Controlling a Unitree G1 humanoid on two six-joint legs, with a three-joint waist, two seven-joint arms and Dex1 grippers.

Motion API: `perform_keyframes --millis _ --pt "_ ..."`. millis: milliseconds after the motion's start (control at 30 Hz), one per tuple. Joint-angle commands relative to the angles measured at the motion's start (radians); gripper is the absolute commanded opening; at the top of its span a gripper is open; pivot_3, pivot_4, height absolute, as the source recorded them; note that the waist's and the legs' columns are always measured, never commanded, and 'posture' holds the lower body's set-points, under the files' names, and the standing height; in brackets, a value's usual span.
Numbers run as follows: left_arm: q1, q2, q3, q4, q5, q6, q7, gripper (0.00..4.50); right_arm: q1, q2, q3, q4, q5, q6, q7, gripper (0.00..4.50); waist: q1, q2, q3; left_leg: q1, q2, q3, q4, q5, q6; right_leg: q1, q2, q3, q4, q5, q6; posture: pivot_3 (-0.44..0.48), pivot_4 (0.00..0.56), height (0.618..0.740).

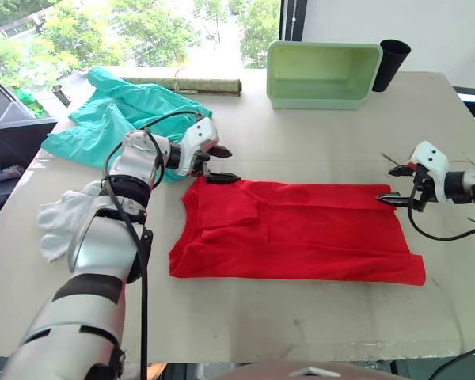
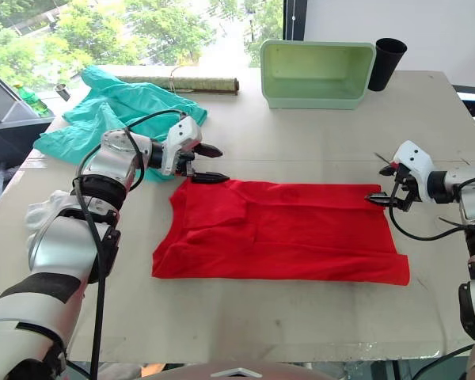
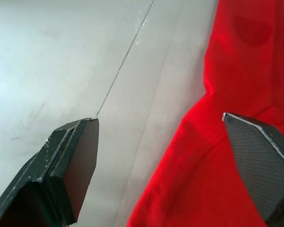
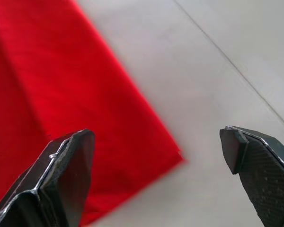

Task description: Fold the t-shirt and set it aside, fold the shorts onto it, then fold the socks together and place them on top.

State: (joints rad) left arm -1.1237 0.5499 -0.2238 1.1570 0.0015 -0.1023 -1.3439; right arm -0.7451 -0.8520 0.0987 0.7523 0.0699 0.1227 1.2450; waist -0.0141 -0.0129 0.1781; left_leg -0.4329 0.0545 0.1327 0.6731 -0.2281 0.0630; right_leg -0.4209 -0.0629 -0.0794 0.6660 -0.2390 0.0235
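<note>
The red t-shirt (image 1: 293,229) lies flat in the middle of the table, folded into a wide rectangle. My left gripper (image 1: 233,165) is open at the shirt's far left corner, one finger over the fabric (image 3: 236,142) and one over bare table. My right gripper (image 1: 385,184) is open at the far right corner (image 4: 61,85), straddling the shirt's edge. The teal shorts (image 1: 119,115) lie crumpled at the table's far left. The pale socks (image 1: 63,222) sit at the left edge, partly hidden behind my left arm.
A light green tub (image 1: 323,75) stands at the back of the table with a black cup (image 1: 391,63) to its right. A rolled mat (image 1: 194,85) lies along the back edge beside the shorts. Bare tabletop (image 1: 301,317) runs in front of the shirt.
</note>
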Motion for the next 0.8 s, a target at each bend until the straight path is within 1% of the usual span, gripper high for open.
perform_keyframes --millis 33,67,167,267,300,433,467,500,600,700,733,767,800 --pt "-0.032 -0.002 -0.019 0.059 0.074 -0.077 0.022 4.5 -0.05 -0.002 0.004 0.079 -0.032 -0.042 0.022 3.58 0.0 0.0 0.0 0.0 0.0 0.0 0.0 0.0 0.0 0.0 0.0 0.0 0.0 0.0 0.0 0.0 0.15 0.74" --pt "-0.034 -0.006 -0.019 0.071 0.085 -0.089 0.023 4.5 -0.056 -0.001 0.007 0.093 -0.037 -0.052 0.03 3.17 0.0 0.0 0.0 0.0 0.0 0.0 0.0 0.0 0.0 0.0 0.0 0.0 0.0 0.0 0.0 0.0 0.15 0.74" --pt "-0.037 -0.007 -0.027 0.099 0.127 -0.122 0.035 4.5 -0.056 0.003 0.01 0.112 -0.047 -0.082 0.05 1.58 0.001 0.0 0.0 0.0 0.001 0.0 0.0 0.0 0.0 0.0 0.0 0.0 0.0 0.0 0.0 0.0 0.15 0.74" --pt "-0.04 -0.002 -0.022 0.116 0.15 -0.135 0.032 4.5 -0.046 0.01 0.004 0.109 -0.046 -0.098 0.056 0.18 0.0 0.0 0.0 0.0 0.001 0.0 0.0 0.0 0.0 0.0 0.0 0.001 0.0 0.0 0.0 0.0 0.15 0.74" --pt "-0.041 0.001 -0.019 0.121 0.156 -0.135 0.026 4.5 -0.041 0.011 0.004 0.106 -0.045 -0.1 0.059 0.08 0.0 0.0 0.0 0.0 0.001 0.0 0.0 0.0 0.0 0.0 -0.001 0.001 0.001 0.0 0.0 0.0 0.15 0.74" --pt "-0.034 0.014 -0.029 0.13 0.185 -0.142 0.001 4.5 -0.033 0.01 0.004 0.115 -0.053 -0.125 0.057 0.08 0.0 0.0 0.0 0.0 0.001 0.0 0.001 0.0 0.0 0.0 -0.001 0.001 0.002 0.0 0.0 0.0 0.15 0.74" --pt "-0.029 0.017 -0.031 0.129 0.19 -0.147 -0.005 4.24 -0.04 0.008 0.007 0.129 -0.065 -0.147 0.045 0.02 -0.001 0.0 0.0 0.001 0.001 0.0 0.001 0.0 0.0 0.0 -0.001 0.001 0.003 0.0 0.0 0.0 0.15 0.74" --pt "-0.025 0.018 -0.029 0.128 0.192 -0.148 -0.01 4.24 -0.051 0.007 0.013 0.146 -0.08 -0.172 0.029 0.02 -0.001 0.0 0.0 0.001 0.001 0.0 0.001 0.0 0.0 0.0 -0.001 0.001 0.003 0.0 0.0 0.0 0.15 0.74" --pt "-0.019 0.019 -0.02 0.119 0.189 -0.153 -0.024 3.16 -0.081 0.006 0.024 0.185 -0.114 -0.227 -0.004 0.0 -0.001 0.0 0.0 0.001 0.001 0.0 0.002 0.0 0.0 0.0 -0.001 0.001 0.004 0.0 0.0 0.0 0.15 0.74" --pt "0.011 0.032 0.004 0.058 0.152 -0.173 -0.091 1.63 -0.186 0.048 0.055 0.282 -0.187 -0.304 -0.118 0.0 -0.011 0.0 0.0 0.002 0.001 0.001 0.004 0.0 0.0 -0.001 -0.001 0.003 0.007 0.0 0.0 0.0 0.15 0.74" --pt "0.025 0.038 0.011 0.032 0.14 -0.174 -0.115 1.25 -0.218 0.064 0.065 0.314 -0.208 -0.325 -0.155 0.0 -0.014 0.0 0.0 0.002 0.001 0.002 0.005 0.0 0.0 -0.002 -0.001 0.004 0.009 0.0 0.0 0.0 0.15 0.74" --pt "0.04 0.045 0.015 0.001 0.13 -0.168 -0.137 0.69 -0.244 0.079 0.073 0.342 -0.226 -0.34 -0.185 0.0 -0.017 0.0 0.0 0.001 0.001 0.002 0.005 0.0 0.0 -0.003 -0.002 0.005 0.011 0.0 0.0 0.0 0.15 0.74" --pt "0.062 0.054 0.022 -0.046 0.113 -0.152 -0.165 0.31 -0.272 0.099 0.082 0.371 -0.244 -0.351 -0.22 0.0 -0.021 0.0 0.0 0.001 0.001 0.003 0.005 0.0 0.0 -0.004 -0.002 0.005 0.012 0.0 0.0 0.0 0.15 0.74"
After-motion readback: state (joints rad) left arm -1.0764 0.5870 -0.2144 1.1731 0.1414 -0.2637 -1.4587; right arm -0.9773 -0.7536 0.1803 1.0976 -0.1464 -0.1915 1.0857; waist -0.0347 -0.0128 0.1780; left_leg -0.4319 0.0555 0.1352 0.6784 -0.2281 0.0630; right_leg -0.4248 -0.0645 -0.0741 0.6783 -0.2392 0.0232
